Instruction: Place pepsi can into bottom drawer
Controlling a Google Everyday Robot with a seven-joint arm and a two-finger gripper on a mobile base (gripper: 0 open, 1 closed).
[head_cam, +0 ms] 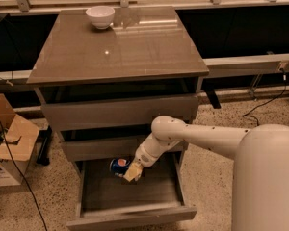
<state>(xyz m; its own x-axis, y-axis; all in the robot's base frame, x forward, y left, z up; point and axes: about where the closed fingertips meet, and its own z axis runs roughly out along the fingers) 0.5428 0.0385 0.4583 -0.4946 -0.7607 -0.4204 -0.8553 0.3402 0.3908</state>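
Observation:
The pepsi can, blue with its round logo showing, is held on its side by my gripper, over the back of the bottom drawer. The bottom drawer is pulled out, its flat front toward the camera. My gripper reaches down into the drawer from the right, with its yellowish fingertips right against the can's right end. The white arm comes in from the lower right and hides part of the drawer's right side.
A white bowl stands at the back left of the cabinet top. The two upper drawers are slightly out. A cardboard box and cables lie on the floor at left.

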